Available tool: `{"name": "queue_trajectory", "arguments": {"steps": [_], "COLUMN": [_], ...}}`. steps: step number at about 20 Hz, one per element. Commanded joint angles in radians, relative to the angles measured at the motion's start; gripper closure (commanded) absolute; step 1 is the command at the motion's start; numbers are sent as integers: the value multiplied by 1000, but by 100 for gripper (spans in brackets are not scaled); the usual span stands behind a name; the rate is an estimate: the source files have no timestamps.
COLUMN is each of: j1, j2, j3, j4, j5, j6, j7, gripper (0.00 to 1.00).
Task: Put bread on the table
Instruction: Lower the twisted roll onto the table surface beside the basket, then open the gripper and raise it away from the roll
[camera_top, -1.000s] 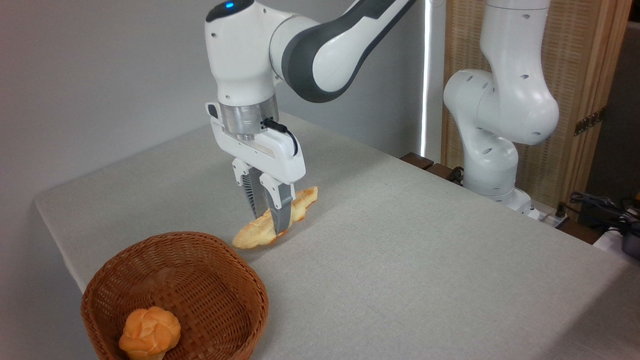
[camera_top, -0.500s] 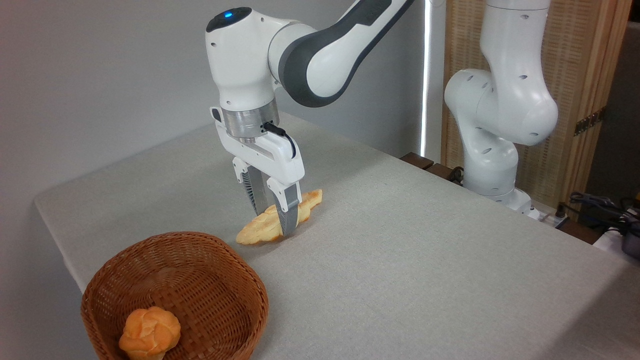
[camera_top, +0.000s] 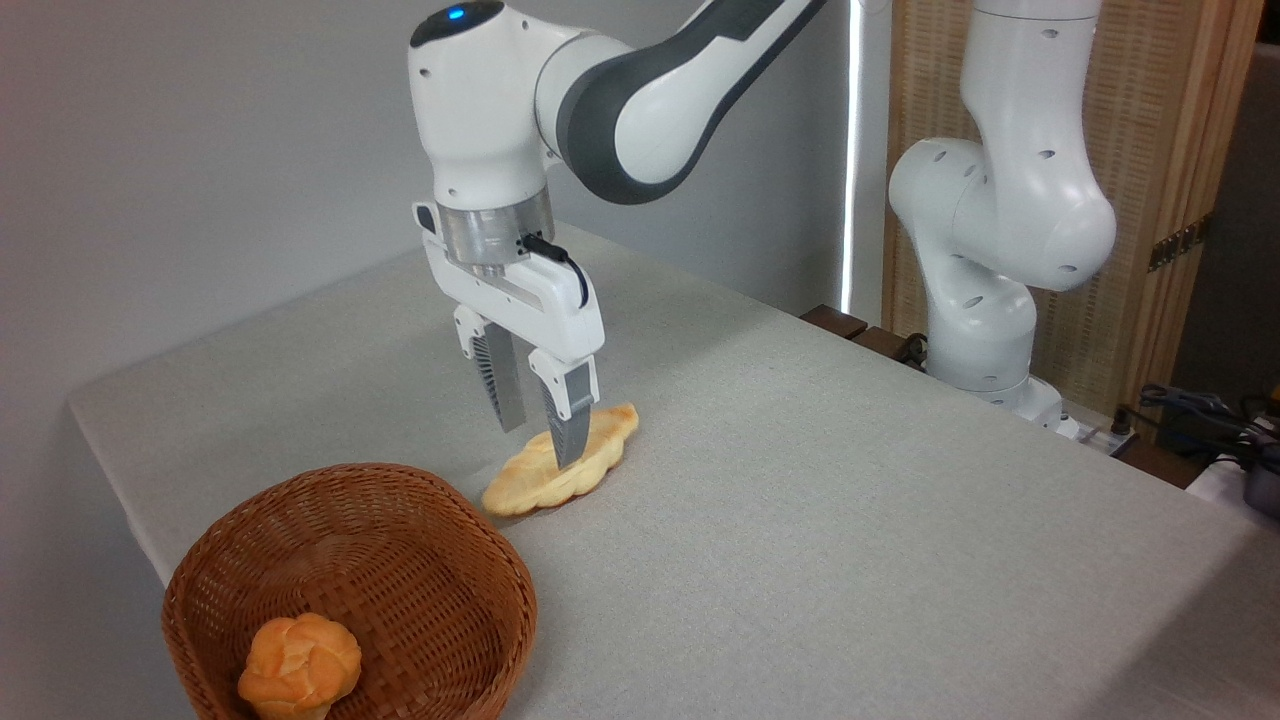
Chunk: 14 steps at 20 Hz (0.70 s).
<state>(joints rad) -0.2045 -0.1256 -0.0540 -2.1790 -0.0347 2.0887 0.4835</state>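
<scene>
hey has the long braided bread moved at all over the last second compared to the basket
Yes. The bread was tilted in the pincer with one end raised; now it lies flat on the table, slightly farther right of the basket, with the pincer open above it.

We note: pale-yellow braided bread (camera_top: 560, 468); light grey, fine-textured table (camera_top: 850, 500); brown woven basket (camera_top: 400, 560); orange knotted bun (camera_top: 299, 665); white-grey arm (camera_top: 620, 90).
</scene>
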Motion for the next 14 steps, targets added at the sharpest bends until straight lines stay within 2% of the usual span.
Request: {"name": "queue_trajectory", "arguments": {"steps": [1, 8, 11, 14], "j1": [-1, 2, 2, 3], "j2": [-14, -14, -12, -12], "j3": [46, 91, 123, 144], "j4": [65, 128, 157, 179], "j5": [3, 15, 13, 13], "j6": [-12, -13, -16, -67], "j7": [7, 16, 73, 162], "gripper": [0, 0, 0, 0]}}
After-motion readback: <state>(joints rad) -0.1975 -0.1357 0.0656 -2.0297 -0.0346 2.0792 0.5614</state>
